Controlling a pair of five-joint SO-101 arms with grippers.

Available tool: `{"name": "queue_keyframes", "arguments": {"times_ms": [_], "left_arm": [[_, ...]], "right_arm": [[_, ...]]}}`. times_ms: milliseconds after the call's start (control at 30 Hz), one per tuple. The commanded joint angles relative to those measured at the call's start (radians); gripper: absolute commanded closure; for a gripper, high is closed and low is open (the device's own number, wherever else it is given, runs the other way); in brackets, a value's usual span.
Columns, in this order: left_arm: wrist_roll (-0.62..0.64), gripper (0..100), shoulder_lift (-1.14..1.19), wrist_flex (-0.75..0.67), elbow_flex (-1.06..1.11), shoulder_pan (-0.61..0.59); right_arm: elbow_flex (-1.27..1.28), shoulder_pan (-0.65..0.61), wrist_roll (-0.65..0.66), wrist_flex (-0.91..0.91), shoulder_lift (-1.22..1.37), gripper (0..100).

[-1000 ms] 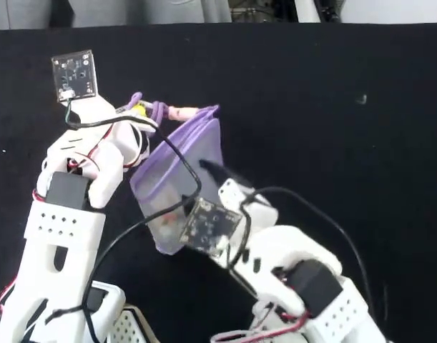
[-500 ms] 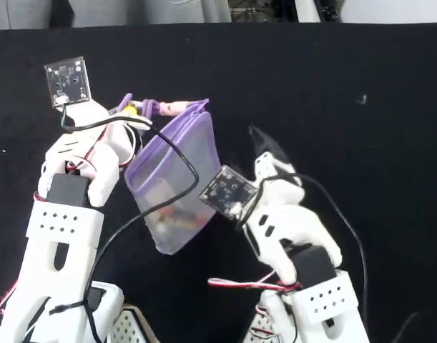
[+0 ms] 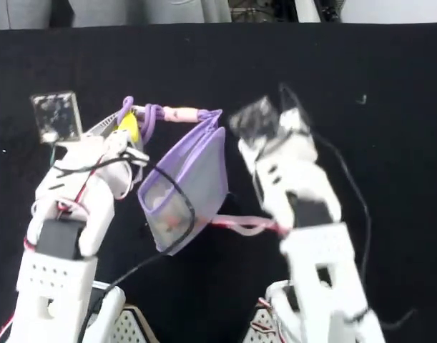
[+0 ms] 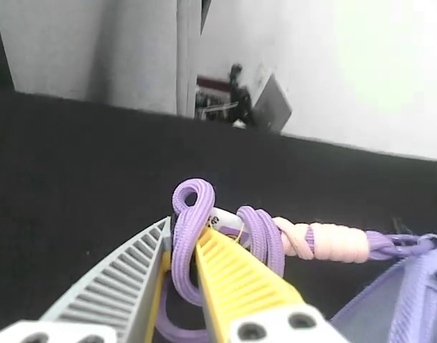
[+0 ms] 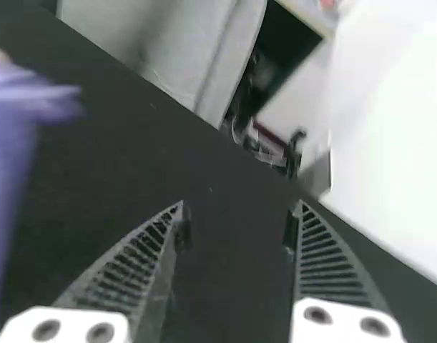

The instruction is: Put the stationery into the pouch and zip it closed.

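The pouch [image 3: 193,179], the single purple one, is hanging between the two arms above the black bench [image 3: 361,64], with pinkish stationery [image 3: 168,212] showing through its lower end, too blurred to count. The left tool [image 4: 186,230] is clenching the one purple cord loop [image 4: 192,207] at the pouch's top corner. The right tool [image 5: 236,214] is gaping wide beside it, holding nothing.

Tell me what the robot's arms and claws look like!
The left arm and right arm are chunky white plastic with black motor blocks, little holes, and black and red cables. A small square camera board sits on each wrist. The left claw has one grey ribbed finger and one yellow; the right claw has two grey ones.
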Motion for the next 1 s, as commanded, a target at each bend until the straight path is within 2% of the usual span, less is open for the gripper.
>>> {"name": "queue_keyframes", "arguments": {"times_ms": [0, 133, 333, 500, 800, 967], "left_arm": [[-0.009, 97, -0.071, -0.021, 0.013, 0.010], [-0.009, 97, -0.075, -0.023, 0.030, 0.010], [-0.011, 97, -0.075, -0.035, 0.048, 0.008], [-0.011, 97, -0.077, -0.094, 0.099, 0.008], [-0.011, 97, -0.077, -0.095, 0.097, -0.039], [-0.009, 97, -0.077, -0.095, 0.097, -0.039]], "right_arm": [[-0.203, 0.029, -0.028, 0.037, 0.229, 76.5], [-0.248, 0.002, -0.026, 0.078, 0.318, 76.5], [-0.199, -0.114, 0.080, 0.163, 0.260, 76.5], [-0.177, -0.173, 0.158, 0.318, 0.119, 76.5], [-0.179, -0.344, 0.276, 0.712, -0.245, 76.3], [-0.173, -0.387, 0.308, 0.827, -0.328, 76.2]]}}
